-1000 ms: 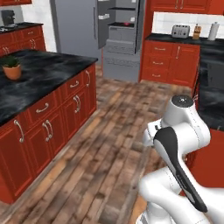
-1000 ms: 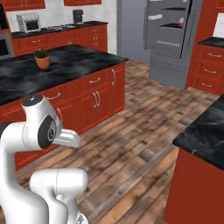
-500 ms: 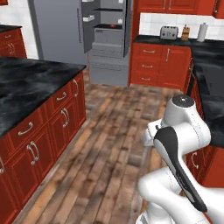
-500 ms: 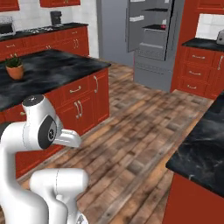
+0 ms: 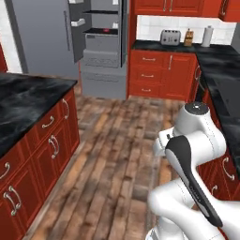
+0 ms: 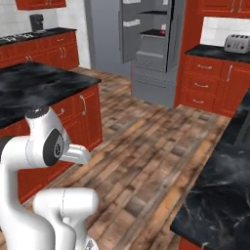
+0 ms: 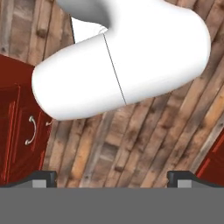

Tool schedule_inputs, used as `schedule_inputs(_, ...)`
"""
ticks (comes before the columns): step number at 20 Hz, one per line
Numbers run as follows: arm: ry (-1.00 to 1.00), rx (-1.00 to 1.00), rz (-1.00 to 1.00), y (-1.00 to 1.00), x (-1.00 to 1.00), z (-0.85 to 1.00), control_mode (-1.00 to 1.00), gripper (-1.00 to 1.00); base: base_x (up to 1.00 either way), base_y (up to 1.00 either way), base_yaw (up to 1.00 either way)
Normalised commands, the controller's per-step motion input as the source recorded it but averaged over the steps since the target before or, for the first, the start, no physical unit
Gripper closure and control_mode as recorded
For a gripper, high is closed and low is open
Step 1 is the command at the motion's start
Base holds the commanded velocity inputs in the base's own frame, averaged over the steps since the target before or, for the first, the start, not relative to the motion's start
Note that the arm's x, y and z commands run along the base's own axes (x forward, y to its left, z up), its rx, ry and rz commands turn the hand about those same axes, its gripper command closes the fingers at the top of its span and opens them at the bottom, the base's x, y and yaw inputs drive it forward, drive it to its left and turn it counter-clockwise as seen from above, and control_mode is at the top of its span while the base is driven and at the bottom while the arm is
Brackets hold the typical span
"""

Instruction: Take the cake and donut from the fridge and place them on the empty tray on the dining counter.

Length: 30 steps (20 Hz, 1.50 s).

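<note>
1. Wooden plank flooring (image 5: 112, 154) runs through a kitchen of red cabinets, leading toward the fridge (image 5: 47, 42) at the far end of the room.
2. Grey and tall, the fridge stands with its doors swung wide, so its black shelves, white door bins and lower drawers are exposed; this looks like preparation for reaching inside.
3. On one upper shelf sits a small pinkish-red speck (image 5: 107, 31), possibly the donut, though it is too small to confirm. The cake cannot be made out at this distance.
4. To the left, a black marble counter (image 5: 23, 101) with white veins tops a red base. No tray shows on the part in view.
5. Along the back wall, right of the fridge, another dark counter carries a toaster (image 5: 170, 36).
6. Folded up tight over its base, the white arm (image 5: 197, 140) seems tucked for travel rather than reaching.
7. Seen from the hand camera, the gripper (image 7: 112, 177) points down at the floor, its two dark fingertips (image 7: 43, 177) spread as wide as they go, with nothing between them.
8. Judging by this, the fetching has not begun; the fridge is well apart from the robot.
</note>
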Motion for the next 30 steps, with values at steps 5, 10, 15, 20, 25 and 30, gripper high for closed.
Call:
schedule_inputs(5,0.0,0.0,0.0,0.0,0.0,0.0,1.0,-1.0,0.89,0.12,-0.23)
schedule_inputs(10,0.0,0.0,0.0,0.0,0.0,0.0,1.0,-1.0,0.96,0.18,-0.24)
schedule_inputs(15,0.0,0.0,0.0,0.0,0.0,0.0,1.0,-1.0,0.91,0.22,-0.24)
schedule_inputs(20,0.0,0.0,0.0,0.0,0.0,0.0,1.0,-1.0,0.82,0.16,-0.22)
schedule_inputs(25,0.0,0.0,0.0,0.0,0.0,0.0,1.0,-1.0,0.81,0.21,-0.2)
schedule_inputs(30,0.0,0.0,0.0,0.0,0.0,0.0,1.0,-1.0,0.78,0.27,-0.19)
